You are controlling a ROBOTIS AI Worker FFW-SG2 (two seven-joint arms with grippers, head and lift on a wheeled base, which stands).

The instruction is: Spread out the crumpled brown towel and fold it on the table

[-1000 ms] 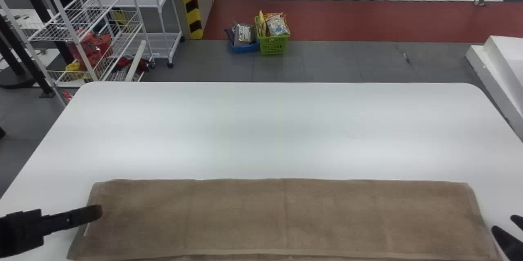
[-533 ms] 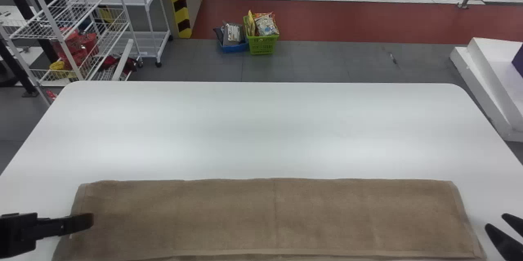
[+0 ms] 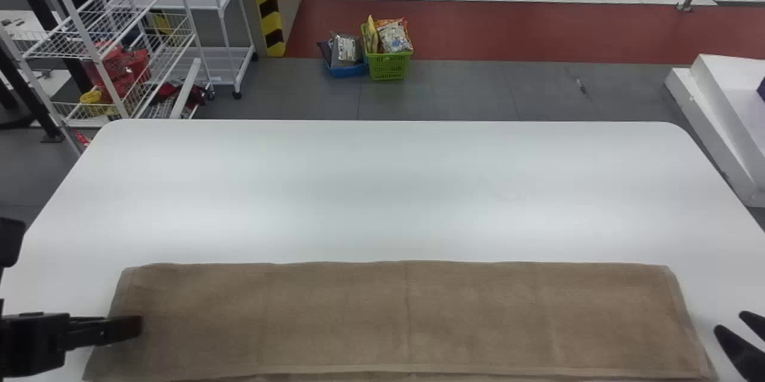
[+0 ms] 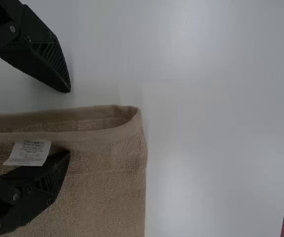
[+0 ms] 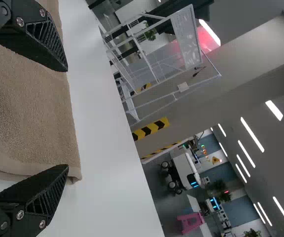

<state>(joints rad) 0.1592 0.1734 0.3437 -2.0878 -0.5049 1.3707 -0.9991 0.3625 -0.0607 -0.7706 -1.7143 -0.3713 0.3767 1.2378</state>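
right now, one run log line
brown towel: long folded strip | left gripper: jaws open, towel's left end | right gripper: jaws open, towel's right end

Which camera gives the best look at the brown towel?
The head view, which takes in both ends of the brown towel. The left wrist view shows one end with a white label; the right wrist view shows the other end.

Widest way through: bare surface [image 3: 382, 191], mid-frame in the head view, running side to side above the towel [image 3: 394, 316]. Towel lies low across the bottom. Left jaws [image 3: 137, 327] stand parted at lower left, by towel's end; clearance there hard to judge. Right jaws [image 3: 730, 321], also parted, take lower right. Beyond the surface: wire rack [image 3: 98, 41] upper left, white block [image 3: 720, 125] right.
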